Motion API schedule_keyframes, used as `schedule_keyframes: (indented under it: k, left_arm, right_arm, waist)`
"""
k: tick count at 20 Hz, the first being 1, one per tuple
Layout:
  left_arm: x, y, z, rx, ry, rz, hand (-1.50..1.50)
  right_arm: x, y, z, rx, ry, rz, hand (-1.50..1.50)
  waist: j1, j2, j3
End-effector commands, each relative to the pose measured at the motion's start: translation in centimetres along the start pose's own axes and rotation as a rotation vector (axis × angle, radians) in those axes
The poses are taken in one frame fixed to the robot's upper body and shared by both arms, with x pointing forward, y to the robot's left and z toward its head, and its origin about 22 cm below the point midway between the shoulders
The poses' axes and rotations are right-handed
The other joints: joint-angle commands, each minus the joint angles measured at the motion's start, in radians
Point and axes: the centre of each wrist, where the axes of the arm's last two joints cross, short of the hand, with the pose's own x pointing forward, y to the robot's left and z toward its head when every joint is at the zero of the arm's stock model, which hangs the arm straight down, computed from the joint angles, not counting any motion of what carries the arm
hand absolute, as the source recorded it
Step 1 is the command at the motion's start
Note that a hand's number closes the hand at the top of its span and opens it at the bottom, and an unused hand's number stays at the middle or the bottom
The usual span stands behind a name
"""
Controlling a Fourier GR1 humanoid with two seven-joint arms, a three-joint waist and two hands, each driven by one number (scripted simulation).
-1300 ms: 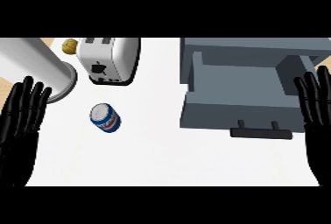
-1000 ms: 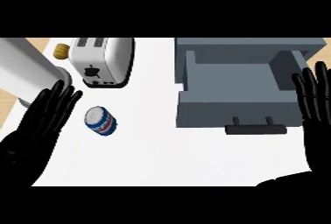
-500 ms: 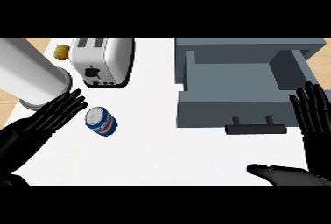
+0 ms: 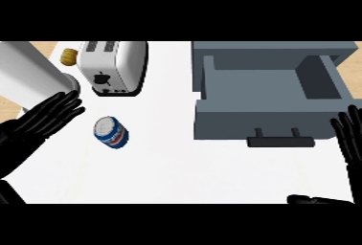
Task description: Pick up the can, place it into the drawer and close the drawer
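Observation:
A blue, red and white can (image 4: 111, 133) stands upright on the white counter, left of the middle. My left hand (image 4: 44, 117) is open just to its left, fingers straight and pointing up-right, fingertips a little apart from the can. The grey drawer (image 4: 268, 93) stands pulled open at the upper right, nothing inside it, its dark handle (image 4: 280, 141) facing me. My right hand (image 4: 351, 139) is open at the right edge, just right of the handle and the drawer's front.
A white toaster (image 4: 112, 64) stands behind the can. A large white cylinder (image 4: 28, 79) lies at the far left, with a small yellow object (image 4: 68, 56) beside it. A wooden strip shows at the left edge.
My left hand has swung in from the left edge toward the can. The right hand has shifted lower and further right. The can has not moved.

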Motion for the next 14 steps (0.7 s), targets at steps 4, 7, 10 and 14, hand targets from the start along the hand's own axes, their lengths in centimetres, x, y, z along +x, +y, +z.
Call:
schedule_keyframes:
  k: [4,7,10,14]
  left_arm:
    - [-1.4,0.8,-0.2,0.051,0.036,0.009,-1.50]
    - [-1.3,3.5,-0.4,0.039,0.022,0.007,-1.50]
    - [-3.7,0.8,-3.2,0.044,0.054,0.004,-1.50]
    - [-5.2,1.2,-2.0,0.031,0.071,-0.002,-1.50]
  right_arm:
    - [-0.5,0.2,2.0,0.005,-0.001,0.003,-1.50]
    - [-1.7,-1.5,0.7,-0.003,-0.008,0.000,-1.50]
    - [-0.4,-1.0,0.7,-0.014,-0.008,0.002,-1.50]
    - [-2.1,-1.9,-0.3,-0.017,-0.013,0.008,-1.50]
  waist:
    - [0.000,0.000,0.000]
    - [-0.001,0.001,0.000]
    - [-0.002,0.001,0.000]
    - [0.002,0.001,0.000]
